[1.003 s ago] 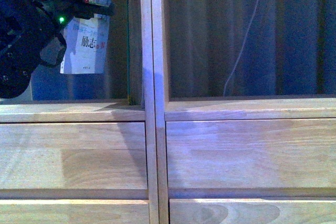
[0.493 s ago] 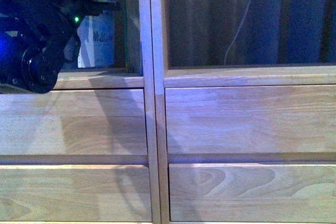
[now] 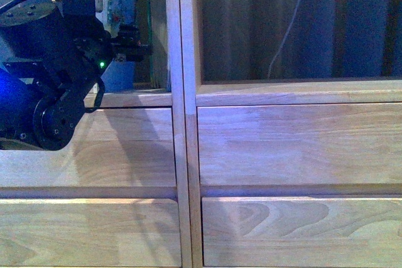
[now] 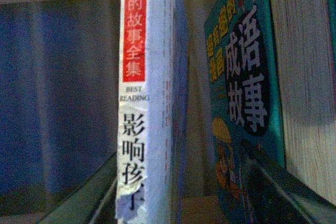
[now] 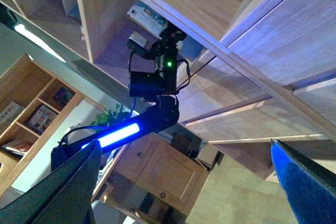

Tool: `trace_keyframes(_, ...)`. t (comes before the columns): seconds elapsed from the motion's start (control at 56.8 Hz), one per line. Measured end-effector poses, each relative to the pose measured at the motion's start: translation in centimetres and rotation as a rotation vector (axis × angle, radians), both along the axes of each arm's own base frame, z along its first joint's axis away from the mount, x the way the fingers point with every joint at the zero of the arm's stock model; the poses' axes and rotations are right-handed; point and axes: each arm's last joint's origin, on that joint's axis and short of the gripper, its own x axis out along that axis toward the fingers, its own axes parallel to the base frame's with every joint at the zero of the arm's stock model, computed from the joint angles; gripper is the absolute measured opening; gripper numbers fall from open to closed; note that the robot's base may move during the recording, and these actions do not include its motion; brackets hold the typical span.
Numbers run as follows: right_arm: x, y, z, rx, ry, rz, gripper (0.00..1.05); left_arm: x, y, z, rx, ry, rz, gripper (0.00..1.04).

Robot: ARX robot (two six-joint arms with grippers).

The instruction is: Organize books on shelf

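Note:
The shelf (image 3: 282,95) is light wood with drawer fronts below its cubbies and a central upright (image 3: 182,61). My left gripper (image 3: 135,47) reaches into the left cubby, open. In the left wrist view, its dark fingers (image 4: 278,182) stand wide on either side of the white one of two upright books. One is a white book (image 4: 144,103) with a red-marked spine, and the other is a teal-covered book (image 4: 244,103) against the wood upright (image 4: 310,77). In the front view, the white book (image 3: 122,4) shows behind the arm, and a thin teal-edged book (image 3: 149,29) stands by the upright. My right gripper (image 5: 184,192) is open and empty below the shelf.
The right cubby holds no books. Through it show a dark curtain (image 3: 352,23) and a hanging white cable (image 3: 289,29). The right wrist view looks up at my left arm (image 5: 157,77) with its blue light, a low wooden cabinet (image 5: 157,169) and another bookcase (image 5: 37,114).
The cubby now sits higher in the front view. My left arm has come lower and further into view, with its gripper still inside the left cubby by the white book.

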Motion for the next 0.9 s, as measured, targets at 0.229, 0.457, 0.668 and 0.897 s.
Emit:
trace_keyframes(0.229,0.0,0.0,0.0,0.000,0.000,0.000,0.98,-1.7,0.3,-0.1,0.010,0.008,-0.037,0.99)
trace_keyframes(0.457,0.0,0.0,0.0,0.000,0.000,0.000,0.98,-4.9,1.5,1.0,-0.001,-0.001,-0.077,0.97)
trace_keyframes(0.668,0.0,0.0,0.0,0.001,0.000,0.000,0.98,-7.9,3.0,1.9,-0.079,0.046,-0.101,0.97)
trace_keyframes(0.897,-0.3,0.2,0.1,0.005,-0.002,0.007,0.98,-15.2,3.8,3.1,-0.152,0.232,-0.062,0.97)
